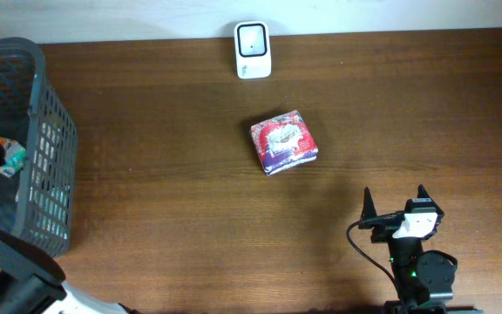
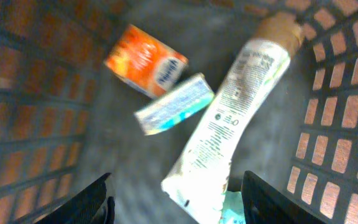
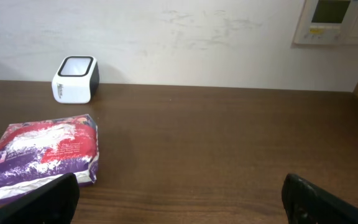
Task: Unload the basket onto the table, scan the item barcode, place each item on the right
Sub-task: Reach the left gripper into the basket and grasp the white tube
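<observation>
Left gripper hung spread inside the grey mesh basket above a white printed tube; right gripper stood spread near a red-and-purple packet on the brown surface.

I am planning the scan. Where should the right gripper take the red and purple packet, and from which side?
Probably from above, across its narrower width. The packet lies flat on the table, low and soft-looking, so the open right gripper would find little to pinch sideways.

Grey mesh basket, brown wooden table
</observation>
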### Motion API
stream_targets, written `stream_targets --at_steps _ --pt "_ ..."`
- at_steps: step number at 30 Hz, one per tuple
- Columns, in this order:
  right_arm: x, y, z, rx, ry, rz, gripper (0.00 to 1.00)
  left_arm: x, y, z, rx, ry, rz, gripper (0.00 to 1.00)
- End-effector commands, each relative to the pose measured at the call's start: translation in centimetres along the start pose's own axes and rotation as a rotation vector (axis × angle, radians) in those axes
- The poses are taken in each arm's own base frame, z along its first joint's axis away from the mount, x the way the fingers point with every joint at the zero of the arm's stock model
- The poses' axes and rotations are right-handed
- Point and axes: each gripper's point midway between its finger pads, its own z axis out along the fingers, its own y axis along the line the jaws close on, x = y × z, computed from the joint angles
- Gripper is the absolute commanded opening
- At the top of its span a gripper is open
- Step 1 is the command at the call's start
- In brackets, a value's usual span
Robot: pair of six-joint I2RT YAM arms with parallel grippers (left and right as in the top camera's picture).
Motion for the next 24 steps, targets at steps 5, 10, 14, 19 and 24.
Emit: stream_targets --at_steps 5,10,14,19,24 --pt "0.4 0.0 0.0 0.001 0.007 0.000 0.99 3.6 -5.1 6.1 0.253 0.075 0.181 0.93" --pt "0.4 0.0 0.0 0.001 0.007 0.001 0.99 4.3 -5.9 8.5 0.175 0.089 0.249 0.86" --pt "0.4 0.0 0.0 0.001 0.007 0.001 0.99 6.2 -6.4 10.6 0.173 0.087 0.250 0.84" --pt "0.4 0.0 0.0 0.001 0.007 0.001 0.99 6.5 -6.1 12.7 0.167 0.084 0.248 0.59" --pt "0.4 0.0 0.0 0.001 0.007 0.000 0.99 4.1 -4.6 12.3 0.123 0.038 0.071 0.01"
